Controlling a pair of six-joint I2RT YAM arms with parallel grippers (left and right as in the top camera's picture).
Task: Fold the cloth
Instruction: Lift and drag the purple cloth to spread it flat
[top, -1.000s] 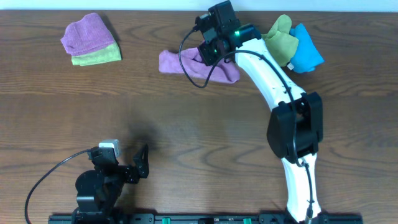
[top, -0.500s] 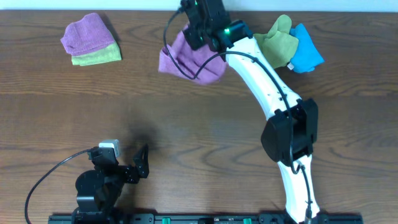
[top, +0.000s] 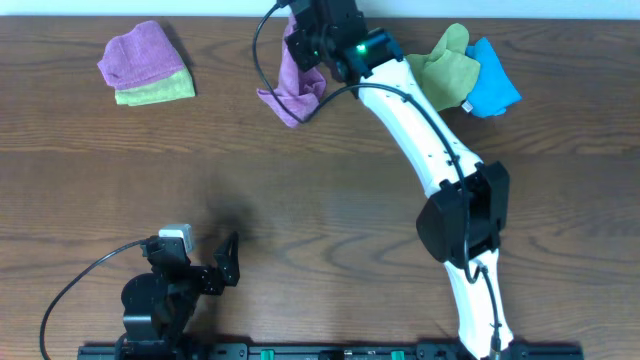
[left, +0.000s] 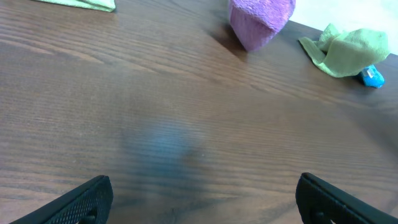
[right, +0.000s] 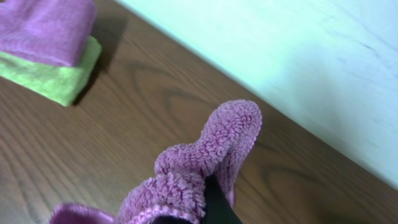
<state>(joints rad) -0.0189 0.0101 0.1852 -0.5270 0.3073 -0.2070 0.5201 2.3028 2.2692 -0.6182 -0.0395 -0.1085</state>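
Observation:
The purple cloth (top: 292, 88) hangs bunched from my right gripper (top: 303, 48), which is shut on its upper edge near the table's far edge. Its lower end trails down towards the wood; I cannot tell if it touches. In the right wrist view the cloth (right: 205, 155) bulges up over the shut gripper (right: 199, 208), hiding most of the fingers. The left wrist view has the cloth (left: 260, 22) far ahead at the top. My left gripper (top: 228, 262) rests at the near left, open with nothing in it, its fingers wide apart over bare wood (left: 202, 199).
A folded purple cloth (top: 140, 55) lies on a lime-green one (top: 160, 92) at the far left. A crumpled green cloth (top: 448, 62) and a blue cloth (top: 490, 85) sit at the far right. A pale wall (right: 298, 62) runs just behind the table's far edge.
My right gripper has lifted the purple cloth off the table and carried it left and towards the far edge. The cloth went from lying spread to hanging bunched. The left arm is still.

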